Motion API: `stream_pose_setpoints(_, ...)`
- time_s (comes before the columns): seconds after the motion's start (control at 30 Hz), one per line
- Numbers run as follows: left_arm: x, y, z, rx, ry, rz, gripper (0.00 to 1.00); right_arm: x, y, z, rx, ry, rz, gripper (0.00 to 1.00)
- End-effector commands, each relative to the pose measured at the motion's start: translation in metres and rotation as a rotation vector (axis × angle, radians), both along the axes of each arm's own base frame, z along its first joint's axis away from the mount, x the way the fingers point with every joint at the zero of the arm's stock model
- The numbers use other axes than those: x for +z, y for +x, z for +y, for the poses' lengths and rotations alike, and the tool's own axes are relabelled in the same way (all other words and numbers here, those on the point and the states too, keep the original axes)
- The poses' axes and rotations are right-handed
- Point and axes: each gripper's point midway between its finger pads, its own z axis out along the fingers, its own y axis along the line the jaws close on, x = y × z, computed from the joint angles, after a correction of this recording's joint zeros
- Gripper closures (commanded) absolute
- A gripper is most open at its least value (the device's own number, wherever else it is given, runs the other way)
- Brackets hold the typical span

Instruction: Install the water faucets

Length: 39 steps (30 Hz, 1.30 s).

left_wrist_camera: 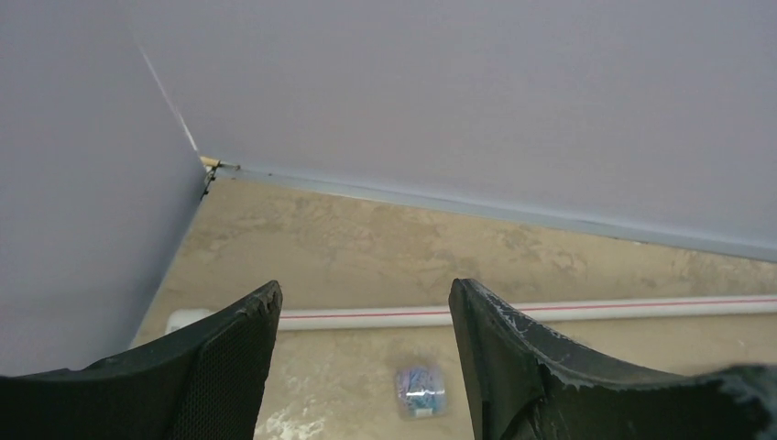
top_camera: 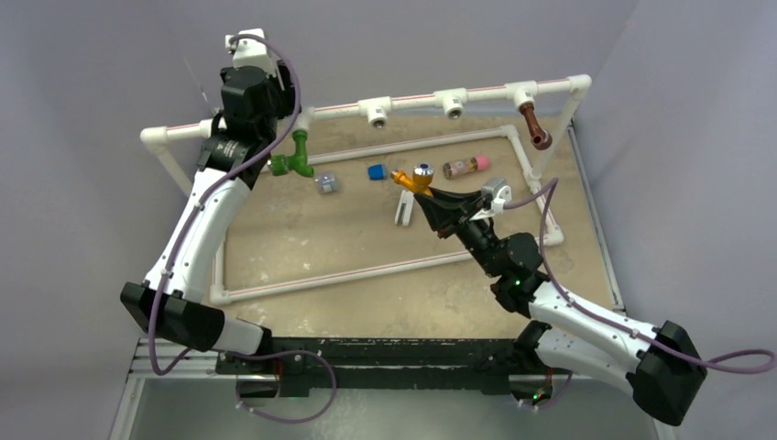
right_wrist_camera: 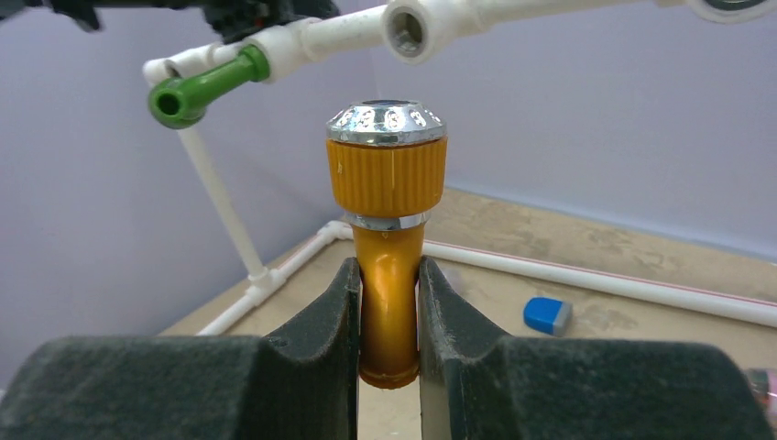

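Right gripper point(right_wrist_camera: 388, 275) clamped on orange plastic bent-spout faucet point(right_wrist_camera: 387, 174), upright, knob up, near the table's middle. Spout out of sight in wrist view. Embossed marks on the chrome cap are unreadable.

Left gripper point(left_wrist_camera: 365, 307) jaws wide, nothing between. Blurred bluish packet point(left_wrist_camera: 420, 390) below.

Green plastic faucet point(top_camera: 295, 158) and dark brown faucet point(top_camera: 535, 126) hang from white pipe rail point(top_camera: 412, 99).

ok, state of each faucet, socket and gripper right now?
Green plastic faucet: mounted left of the middle of the white pipe rail.
Dark brown plastic faucet: mounted near the rail's right end.
Orange plastic faucet: not mounted, clamped by its stem.
Two middle white tee sockets: empty.
Left gripper: open, holding nothing.
Right gripper: shut on the orange faucet.
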Motion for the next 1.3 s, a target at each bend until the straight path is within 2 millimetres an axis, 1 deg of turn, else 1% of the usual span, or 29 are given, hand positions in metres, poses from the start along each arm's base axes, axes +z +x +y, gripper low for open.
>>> stream_pose_setpoints(0.0,0.013,0.012,-0.001,-0.016,-0.015,-0.119,0.34,0.050,-0.015,-0.010,-0.045,0.176,-0.123,1.00)
stream_pose_setpoints(0.1,0.001,0.020,0.002,-0.003,0.008,-0.109,0.34,0.058,-0.019,-0.003,-0.051,0.187,-0.147,1.00)
stream_pose_setpoints(0.17,-0.011,0.025,0.002,-0.001,0.018,-0.094,0.33,0.063,-0.021,0.002,-0.067,0.184,-0.178,1.00)
stream_pose_setpoints(0.3,-0.034,0.030,0.000,-0.011,0.034,-0.077,0.33,0.074,-0.021,0.007,-0.128,0.191,-0.226,1.00)
stream_pose_setpoints(0.37,-0.042,0.029,0.001,-0.007,0.040,-0.067,0.33,0.079,-0.017,0.007,-0.174,0.191,-0.246,1.00)
stream_pose_setpoints(0.43,-0.048,0.028,0.003,-0.002,0.040,-0.073,0.33,0.079,-0.011,0.008,-0.219,0.180,-0.252,1.00)
stream_pose_setpoints(0.47,-0.052,0.027,0.002,-0.006,0.037,-0.073,0.33,0.083,-0.010,0.007,-0.239,0.196,-0.263,1.00)
stream_pose_setpoints(0.5,-0.059,0.025,0.001,-0.014,0.039,-0.060,0.33,0.084,-0.007,0.006,-0.262,0.197,-0.266,1.00)
stream_pose_setpoints(0.53,-0.057,0.025,0.001,-0.014,0.035,-0.081,0.33,0.085,-0.004,0.007,-0.288,0.195,-0.270,1.00)
stream_pose_setpoints(0.6,-0.068,0.025,0.002,-0.012,0.045,-0.075,0.33,0.089,0.001,0.005,-0.328,0.204,-0.279,1.00)
stream_pose_setpoints(0.73,-0.089,0.029,0.002,-0.010,0.067,-0.041,0.33,0.094,0.007,0.011,-0.351,0.200,-0.291,1.00)
stream_pose_setpoints(0.83,-0.099,0.034,0.001,-0.011,0.075,-0.017,0.32,0.099,0.008,0.018,-0.347,0.194,-0.302,1.00)
stream_pose_setpoints(0.97,-0.108,0.046,-0.001,-0.012,0.102,-0.004,0.32,0.098,0.013,0.026,-0.353,0.179,-0.303,1.00)
stream_pose_setpoints(1.0,-0.106,0.050,0.000,0.000,0.116,-0.009,0.31,0.098,0.014,0.028,-0.353,0.176,-0.302,1.00)
stream_pose_setpoints(1.03,-0.109,0.054,0.001,0.005,0.123,0.000,0.31,0.098,0.014,0.029,-0.353,0.174,-0.302,1.00)
stream_pose_setpoints(1.07,-0.105,0.058,0.000,0.005,0.125,-0.003,0.31,0.098,0.014,0.031,-0.351,0.175,-0.302,1.00)
stream_pose_setpoints(1.13,-0.107,0.063,-0.005,-0.012,0.119,0.017,0.31,0.096,0.014,0.032,-0.349,0.174,-0.300,1.00)
stream_pose_setpoints(1.27,-0.097,0.068,-0.010,-0.027,0.105,-0.001,0.31,0.092,0.014,0.032,-0.348,0.174,-0.294,1.00)
